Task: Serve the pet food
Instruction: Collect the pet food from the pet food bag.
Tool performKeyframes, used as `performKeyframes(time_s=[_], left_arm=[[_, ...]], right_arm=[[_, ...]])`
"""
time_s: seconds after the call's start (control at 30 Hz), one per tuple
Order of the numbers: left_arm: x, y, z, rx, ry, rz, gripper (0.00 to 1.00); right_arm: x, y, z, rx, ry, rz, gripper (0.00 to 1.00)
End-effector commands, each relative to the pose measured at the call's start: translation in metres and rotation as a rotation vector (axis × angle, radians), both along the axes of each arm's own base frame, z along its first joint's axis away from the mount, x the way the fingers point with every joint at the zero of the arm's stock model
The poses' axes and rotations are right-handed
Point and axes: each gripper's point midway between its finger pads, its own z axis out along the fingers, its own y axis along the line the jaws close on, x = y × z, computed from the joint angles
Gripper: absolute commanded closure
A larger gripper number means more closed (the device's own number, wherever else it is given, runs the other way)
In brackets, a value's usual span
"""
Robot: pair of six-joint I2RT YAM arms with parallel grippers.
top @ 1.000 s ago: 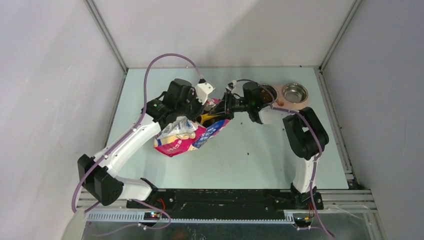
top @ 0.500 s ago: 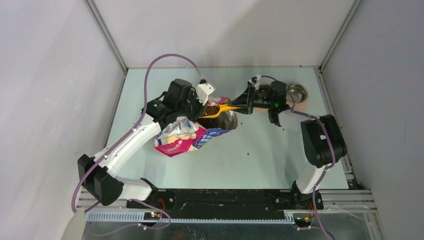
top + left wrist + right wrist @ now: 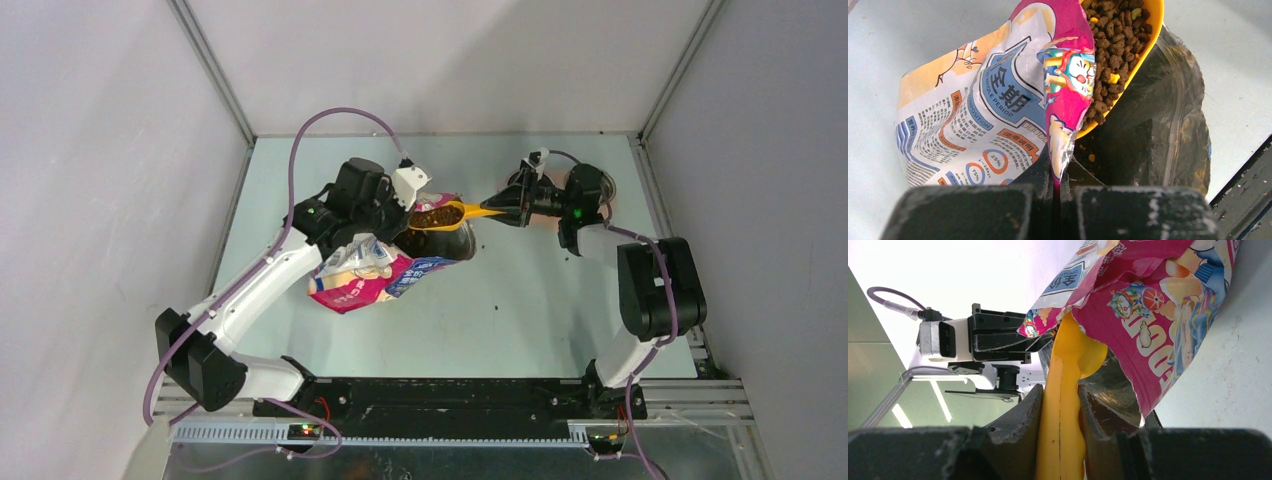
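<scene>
1. The right gripper [image 3: 1060,405] is clenched partway on the flat handle of the yellow plastic scoop [image 3: 1073,352], with one finger pressed to each side
2. Just ahead of this gripper the scoop's bowl sits about level, heaped with the pet food [image 3: 1110,50]: small dark brown kibble pellets with a few yellow ones among them
3. The left gripper [image 3: 1055,187] is clamped tight on a pinched fold of the torn pink lip of the glossy pink-and-blue cartoon-printed bag [image 3: 973,115], and it holds the mouth open beside the scoop
4. In front of the left gripper the rest of the bag slumps on the pale desk [image 3: 500,300], and the scoop hangs over the bag's dark lining at the mouth
5. By my judgement the scooping is done, as a full load has been drawn. The scoop has yet to be carried clear of the bag and tipped out, and one of the two bowls already has kibble in it
</scene>
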Motion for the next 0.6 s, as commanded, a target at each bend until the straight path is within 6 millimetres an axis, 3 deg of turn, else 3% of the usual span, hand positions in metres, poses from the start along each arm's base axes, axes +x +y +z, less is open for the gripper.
performKeyframes(time_s=[0.0,0.1,0.3,0.4,0.57], left_arm=[[-0.002,-0.014,0.019,-0.061,-0.035,-0.053,1.0],[-0.001,-0.015,0.019,-0.06,-0.033,-0.056,1.0],[-0.001,-0.017,0.018,-0.047,-0.032,-0.058,1.0],[-0.001,-0.017,0.018,-0.044,-0.033,-0.056,1.0],[-0.001,-0.018,0.017,-0.043,-0.031,-0.057,1.0]], right_arm=[[-0.004,-0.004,0.031,0.038,-0.129,-0.01,1.0],[-0.005,0.008,0.028,0.045,-0.125,0.002,1.0],[-0.032,0.063,0.033,0.04,-0.16,0.145,1.0],[-0.029,0.067,0.044,0.059,-0.183,0.15,1.0],[-0.021,0.059,0.05,0.076,-0.179,0.129,1.0]])
